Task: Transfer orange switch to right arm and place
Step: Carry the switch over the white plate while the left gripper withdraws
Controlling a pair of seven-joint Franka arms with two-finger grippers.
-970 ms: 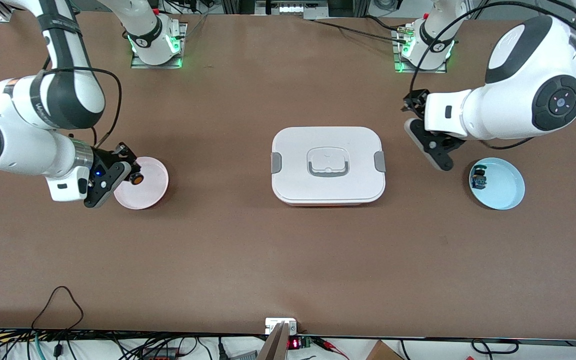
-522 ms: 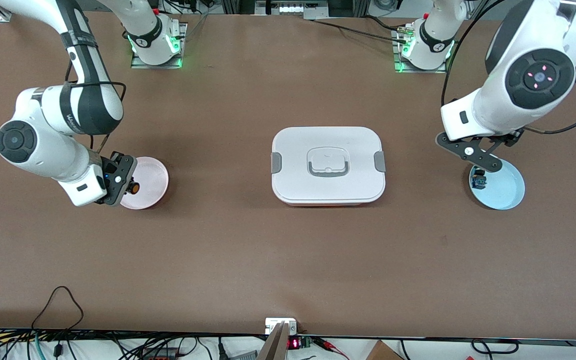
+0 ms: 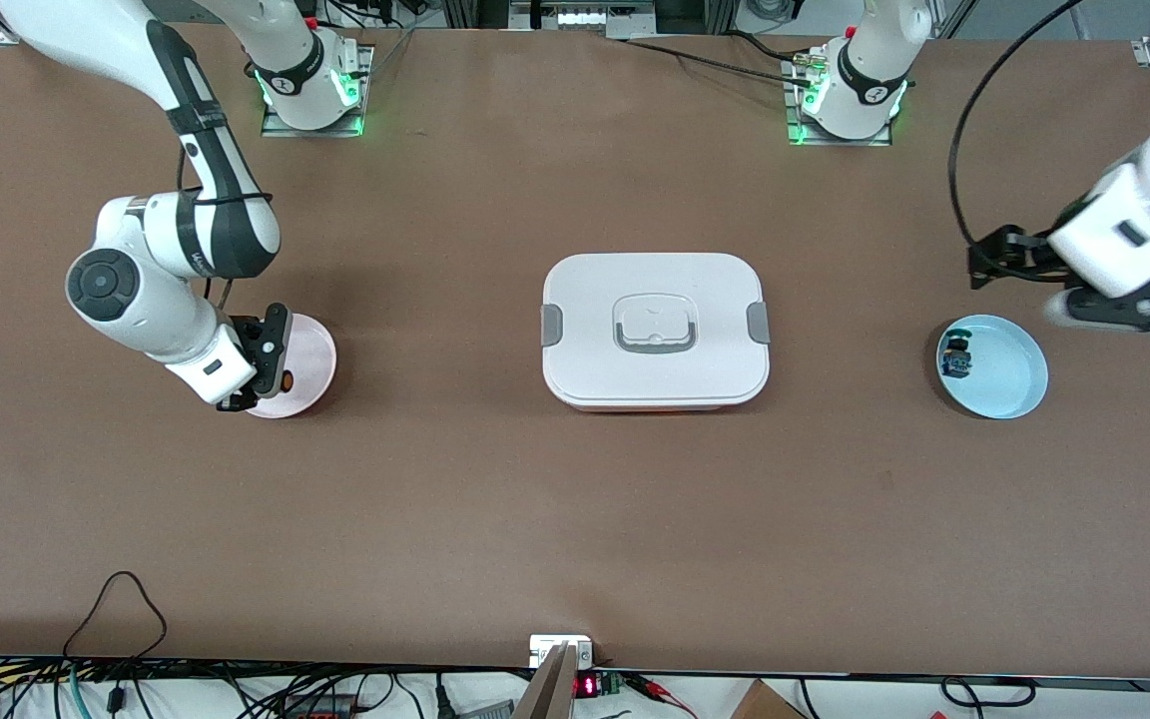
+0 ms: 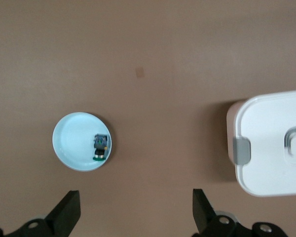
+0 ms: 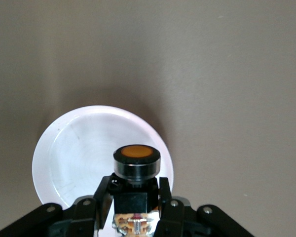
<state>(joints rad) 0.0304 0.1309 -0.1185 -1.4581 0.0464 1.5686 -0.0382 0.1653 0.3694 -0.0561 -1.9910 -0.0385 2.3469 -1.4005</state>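
pinching the orange switch (image 5: pixel 136 163) over a pink plate (image 3: pixel 310 345), right fingers (image 5: pixel 168 210); left fingers (image 4: pixel 69 215) spread.

surface: brown table (image 3: pixel 495 499) | centre: white box (image 3: pixel 655 330) | right arm's end: pink dish (image 3: pixel 305 364) | left arm's end: blue dish (image 3: pixel 1009 384), apparently pale

Front high, facing robots; wrist views look down.
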